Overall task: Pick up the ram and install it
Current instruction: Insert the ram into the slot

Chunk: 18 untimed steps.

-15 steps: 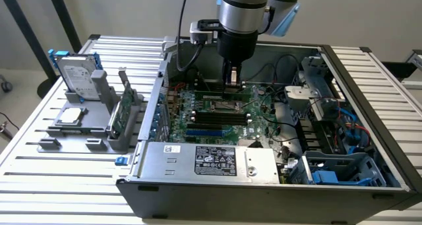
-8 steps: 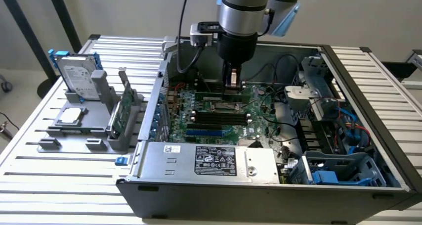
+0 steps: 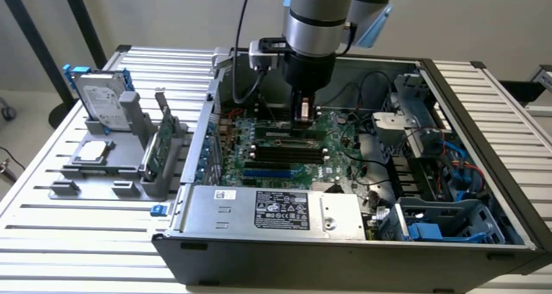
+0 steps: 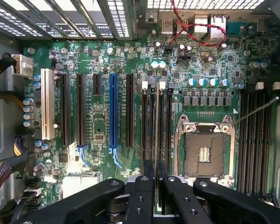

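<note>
My gripper reaches down into the open computer case, over the green motherboard. In the wrist view its black fingers are shut on the ram. The ram shows edge-on as a thin pale strip running away from the gripper. It lies in line with the black memory slots, between their white end clips. Whether it touches a slot I cannot tell. The empty processor socket lies just beside these slots.
A grey holder at the exterior view's left carries a silver hard drive and a green expansion card. Inside the case are the power supply, drive cages, blue brackets and loose cables.
</note>
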### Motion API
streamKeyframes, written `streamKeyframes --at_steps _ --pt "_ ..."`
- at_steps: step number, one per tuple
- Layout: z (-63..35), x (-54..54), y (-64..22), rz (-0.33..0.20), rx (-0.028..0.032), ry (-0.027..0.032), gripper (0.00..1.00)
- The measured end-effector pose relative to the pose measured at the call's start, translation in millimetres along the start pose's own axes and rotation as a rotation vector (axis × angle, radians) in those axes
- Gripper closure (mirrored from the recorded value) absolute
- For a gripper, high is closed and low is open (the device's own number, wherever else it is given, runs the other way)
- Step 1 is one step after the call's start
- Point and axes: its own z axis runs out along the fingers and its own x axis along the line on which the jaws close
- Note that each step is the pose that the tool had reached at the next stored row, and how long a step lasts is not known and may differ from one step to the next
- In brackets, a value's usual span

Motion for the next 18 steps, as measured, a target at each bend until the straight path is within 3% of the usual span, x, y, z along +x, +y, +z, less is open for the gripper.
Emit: streamKeyframes --at_steps 8,18 --pt "13.0 1.3 -1.2 0.0 0.0 0.0 0.86" --pt "18.8 3.2 -3.0 0.0 0.0 0.0001 0.86"
